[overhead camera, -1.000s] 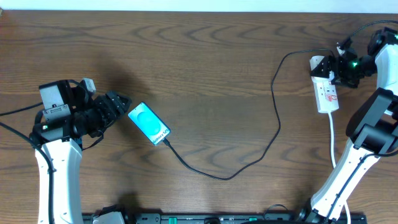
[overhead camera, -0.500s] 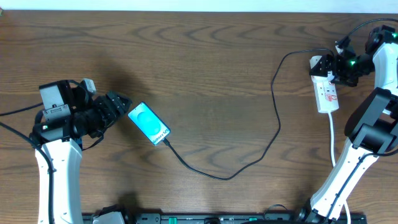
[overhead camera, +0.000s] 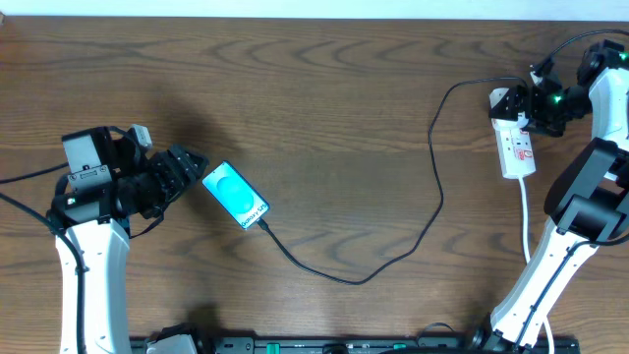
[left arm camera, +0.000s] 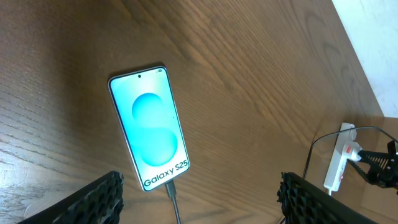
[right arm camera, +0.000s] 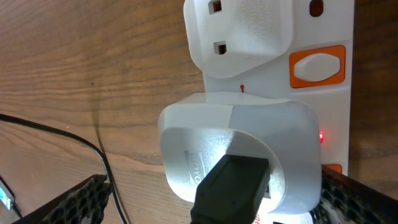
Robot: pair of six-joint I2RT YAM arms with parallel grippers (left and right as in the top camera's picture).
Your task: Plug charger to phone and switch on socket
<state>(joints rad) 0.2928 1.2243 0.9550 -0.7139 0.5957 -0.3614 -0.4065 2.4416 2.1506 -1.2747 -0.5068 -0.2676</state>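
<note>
We see the small flat rectangular phone (overhead camera: 236, 195), its light-blue screen reading "Galaxy S25", lying face up and slanted on the dark brown wooden table (overhead camera: 324, 88), left of centre. The long thin black charger cable (overhead camera: 430, 143) meets the phone's lower end with its small tip, loops across the wood and climbs to the short white plastic power strip (overhead camera: 518, 152) near the right edge. The left claw (overhead camera: 185, 169) sits just beside the phone's upper end. In its wrist view its dark ribbed fingers (left arm camera: 102, 196) stand wide apart, gripping nothing. The right claw (overhead camera: 534, 106) hovers over the strip's far end, jaws spread wide and empty on either side of a chunky white adapter (right arm camera: 236, 143) seated in the strip. A black plug sticks out of that adapter, an orange rocker switch (right arm camera: 317, 65) sits beside it, and a tiny red lamp (right arm camera: 321, 135) glows on the strip.
</note>
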